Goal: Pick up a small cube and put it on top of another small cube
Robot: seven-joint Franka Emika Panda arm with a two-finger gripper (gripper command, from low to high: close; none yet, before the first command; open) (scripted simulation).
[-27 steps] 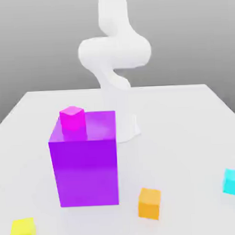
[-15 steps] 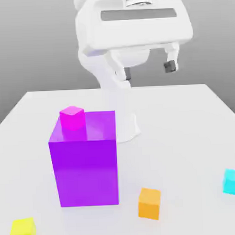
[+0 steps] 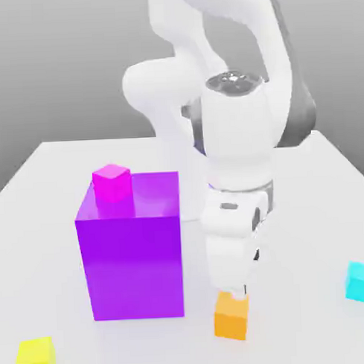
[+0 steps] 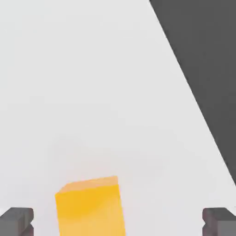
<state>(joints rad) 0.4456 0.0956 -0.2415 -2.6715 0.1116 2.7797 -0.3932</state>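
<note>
The arm, folded high above the counter half a second ago, has swung down and now hangs low over the front of the scene. The gripper (image 3: 236, 293) points straight down with its fingers spread wide and nothing between them. In the hand view the two dark fingertips (image 4: 16, 220) stand far apart at either side.

Directly under the gripper sits the small orange cube (image 3: 232, 315), resting on the white counter (image 3: 305, 209). In the hand view the orange cube (image 4: 90, 206) lies between the fingertips but nearer one of them, so the gripper probably needs a slight sideways correction before it lowers and closes. The cube has no long axis; its faces look roughly square to the fingers.

From the orange cube, in the exterior view, the big purple block (image 3: 132, 247) stands at about ten o'clock, just beside it. The small magenta cube (image 3: 112, 182) sits on the block's top, near its far corner. A cyan cube (image 3: 362, 281) lies at three o'clock, well apart, and a yellow cube (image 3: 35, 357) at eight o'clock.

The exterior view shows the stacking target high up; the hand view shows the fingertip spacing around the cube.
</note>
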